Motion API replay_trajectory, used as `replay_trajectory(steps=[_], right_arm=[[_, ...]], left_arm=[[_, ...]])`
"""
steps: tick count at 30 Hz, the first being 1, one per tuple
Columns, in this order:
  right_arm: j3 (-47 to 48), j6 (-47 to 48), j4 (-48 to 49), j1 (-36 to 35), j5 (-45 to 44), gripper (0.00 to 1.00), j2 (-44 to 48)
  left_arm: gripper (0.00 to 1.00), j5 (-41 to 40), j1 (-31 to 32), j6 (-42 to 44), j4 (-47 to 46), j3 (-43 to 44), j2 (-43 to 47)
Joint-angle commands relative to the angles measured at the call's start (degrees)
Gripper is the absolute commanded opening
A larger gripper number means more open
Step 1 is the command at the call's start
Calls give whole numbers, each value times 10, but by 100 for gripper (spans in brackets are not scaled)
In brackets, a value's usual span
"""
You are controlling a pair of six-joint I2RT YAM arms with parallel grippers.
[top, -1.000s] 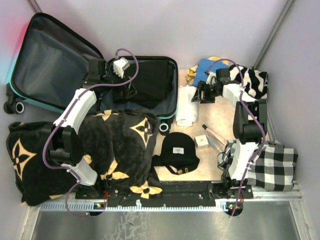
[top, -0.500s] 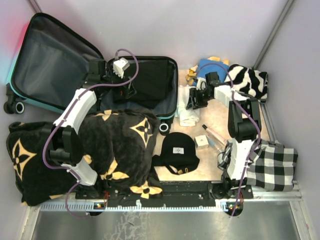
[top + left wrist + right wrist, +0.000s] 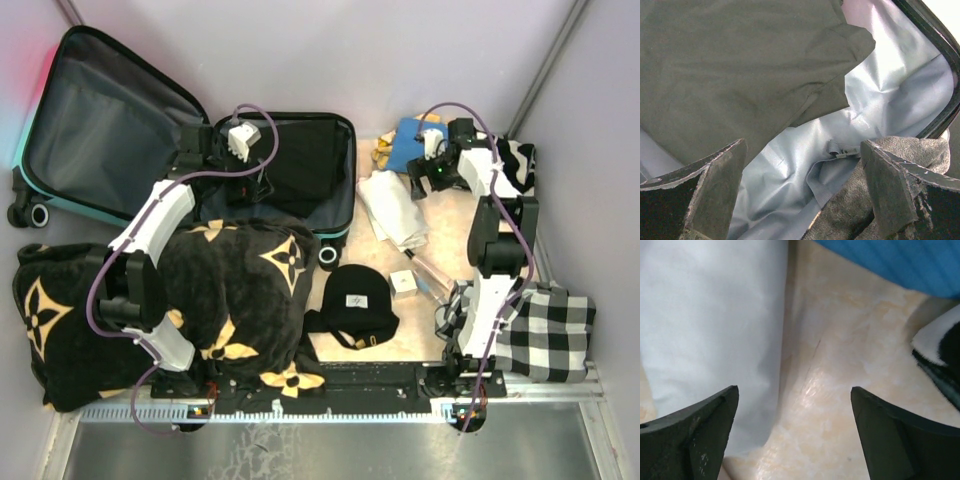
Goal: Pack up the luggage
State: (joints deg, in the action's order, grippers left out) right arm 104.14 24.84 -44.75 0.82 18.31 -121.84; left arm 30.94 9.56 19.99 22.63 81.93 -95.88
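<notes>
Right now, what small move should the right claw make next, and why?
Probably shift the right claw sideways over the white cloth and lower. It stands open and empty over the table, and the cloth lies unpacked beside the luggage.

Two arms rise off the black rail: left arm and right arm, white shells, black joints. A purple cable loops along each. Left fingers dark, wedge-shaped, edges chipped pale. Right fingers black, smoother. White block at the left arm's end far from the rail, possibly the camera.
</notes>
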Motion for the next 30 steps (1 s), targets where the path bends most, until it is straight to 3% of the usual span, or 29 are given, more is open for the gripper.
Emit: replay_trajectory(steps=[1,6,12,18,25,27,30], right_arm=[[-85,-56,56,-26,-9,97,106],[-220,-133,195,-103,-114,99,200],[-283,-197,268,-177,-210,99,213],[-342,-221,358,-203,-200,99,211],[-391,-174,444,-216,-204,98,169],[-408,-146,442,-209,-203,93,163],[-434,-118,431,-163,-159,79,177]], left_arm=[[99,3,-2,2,-23,-6,20],[100,-5,-1,-4,-36,-15,25],[100,-1,-2,-8,-31,-12,22],[100,-6,-2,0,-24,-16,27],[100,-16,-2,10,-18,-32,39],[100,-22,-2,12,-15,-35,42],[100,-29,-2,12,-14,-39,46]])
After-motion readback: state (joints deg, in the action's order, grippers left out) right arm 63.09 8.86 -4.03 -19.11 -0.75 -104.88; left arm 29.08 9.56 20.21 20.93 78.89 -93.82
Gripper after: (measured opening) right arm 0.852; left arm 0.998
